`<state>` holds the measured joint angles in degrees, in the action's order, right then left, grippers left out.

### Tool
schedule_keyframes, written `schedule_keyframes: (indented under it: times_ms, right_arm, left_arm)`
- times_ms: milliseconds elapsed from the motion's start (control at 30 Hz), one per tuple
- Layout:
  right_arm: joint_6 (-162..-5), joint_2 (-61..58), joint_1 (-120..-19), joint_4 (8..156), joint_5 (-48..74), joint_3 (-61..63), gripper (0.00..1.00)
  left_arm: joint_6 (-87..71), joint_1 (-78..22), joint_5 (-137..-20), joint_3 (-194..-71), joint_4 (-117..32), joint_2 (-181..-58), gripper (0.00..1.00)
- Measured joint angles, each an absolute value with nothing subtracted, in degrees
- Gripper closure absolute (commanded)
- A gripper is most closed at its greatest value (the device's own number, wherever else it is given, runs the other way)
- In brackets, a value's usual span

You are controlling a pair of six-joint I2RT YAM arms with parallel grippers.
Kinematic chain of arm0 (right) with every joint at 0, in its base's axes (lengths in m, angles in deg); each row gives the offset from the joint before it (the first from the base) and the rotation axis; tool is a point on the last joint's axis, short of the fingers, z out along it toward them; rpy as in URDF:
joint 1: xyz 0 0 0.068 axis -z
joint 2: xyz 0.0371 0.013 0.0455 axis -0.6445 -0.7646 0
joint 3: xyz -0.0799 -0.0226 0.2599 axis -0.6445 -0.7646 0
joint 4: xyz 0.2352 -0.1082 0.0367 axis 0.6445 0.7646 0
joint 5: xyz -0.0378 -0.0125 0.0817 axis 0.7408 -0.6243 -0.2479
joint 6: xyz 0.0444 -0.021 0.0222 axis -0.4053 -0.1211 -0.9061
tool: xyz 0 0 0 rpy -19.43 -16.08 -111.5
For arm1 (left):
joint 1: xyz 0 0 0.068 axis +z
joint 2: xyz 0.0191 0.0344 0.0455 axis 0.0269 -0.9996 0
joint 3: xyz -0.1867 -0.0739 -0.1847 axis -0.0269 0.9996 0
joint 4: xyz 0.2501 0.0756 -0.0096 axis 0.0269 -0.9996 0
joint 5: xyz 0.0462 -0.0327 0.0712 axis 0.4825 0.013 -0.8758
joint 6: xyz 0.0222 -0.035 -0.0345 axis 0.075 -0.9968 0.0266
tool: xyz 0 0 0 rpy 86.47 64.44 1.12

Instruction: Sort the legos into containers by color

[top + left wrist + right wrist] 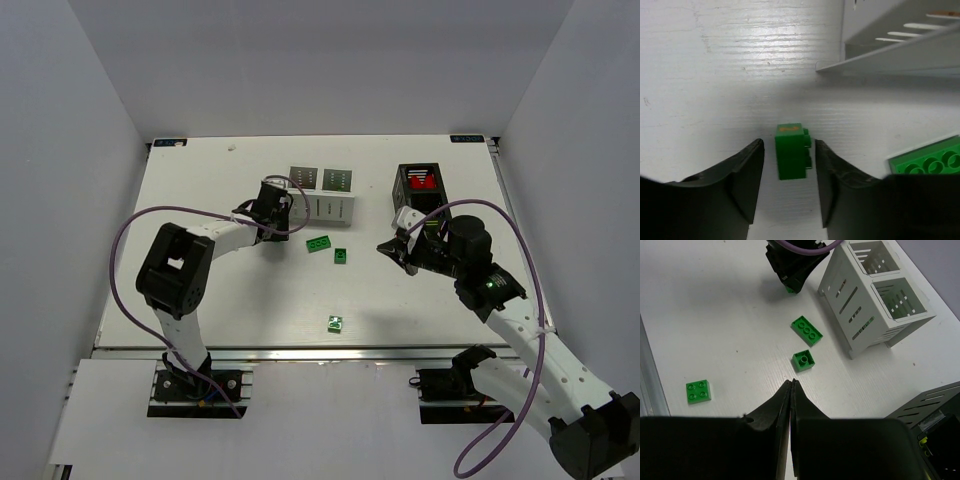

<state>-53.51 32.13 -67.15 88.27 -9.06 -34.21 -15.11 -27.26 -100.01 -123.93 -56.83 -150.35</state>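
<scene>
Green studded plastic bricks lie loose on a white table (220, 290), all in front of a low white slotted box with two compartments (860, 315). Just beside that box's left end, the left gripper (788, 147) has its dark fingers spread around a small green block (791, 162) that bears an orange mark on top. The block rests on the table, with a sliver of white showing beside one finger. Near it lie an oblong green brick (807, 331), a small square green brick with one round socket (803, 360), and, well apart nearer the arms, a square four-stud green brick (698, 391). A taller black slotted box (400, 185) to the right holds red bricks (423, 182) in its far compartment. The right gripper (791, 385) hovers in front of it, fingers pressed together on nothing.
</scene>
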Motion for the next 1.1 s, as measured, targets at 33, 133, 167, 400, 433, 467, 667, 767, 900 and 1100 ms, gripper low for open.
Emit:
schedule_keyframes:
  times_ms: [33,133,167,400,433,467,667,767,900,1100]
  right_arm:
    - [-53.47,32.13,-67.15,88.25,-9.06,-34.21,0.95]
    - [-53.32,32.13,-67.13,88.25,-9.06,-34.23,0.95]
    - [-53.23,32.13,-67.15,88.25,-9.06,-34.23,0.95]
    - [-52.55,32.13,-67.13,88.20,-9.04,-34.91,0.95]
    - [-52.53,32.13,-67.13,88.23,-9.04,-34.95,0.96]
    - [-52.51,32.11,-67.13,88.20,-9.04,-34.95,0.98]
    - [-52.33,32.13,-67.13,88.20,-8.89,-34.95,1.00]
    - [-52.22,32.13,-67.13,88.20,-7.95,-34.95,1.00]
    - [-52.09,32.13,-67.15,88.20,-6.96,-34.95,1.00]
    - [-52.07,31.98,-67.13,88.16,-6.66,-34.95,1.00]
  left_arm:
    - [-15.18,-27.26,-100.04,-123.97,-56.81,-150.37,0.52]
    - [-15.09,-27.26,-100.06,-124.06,-56.81,-150.39,0.61]
    - [-15.02,-27.28,-100.04,-124.06,-56.83,-150.39,0.63]
    - [-15.40,-27.43,-99.32,-124.14,-58.43,-149.45,0.97]
    - [-15.48,-27.65,-99.01,-124.12,-59.17,-148.47,1.00]
    - [-15.57,-28.02,-98.75,-124.04,-59.91,-147.03,1.00]
    - [-14.13,-34.73,-97.81,-123.49,-59.39,-133.19,1.00]
    - [-12.36,-36.83,-95.10,-123.44,-55.65,-128.49,1.00]
    - [-9.89,-36.50,-92.50,-123.38,-50.73,-128.58,1.00]
    - [-7.16,-36.15,-89.50,-125.94,-48.61,-133.82,1.00]
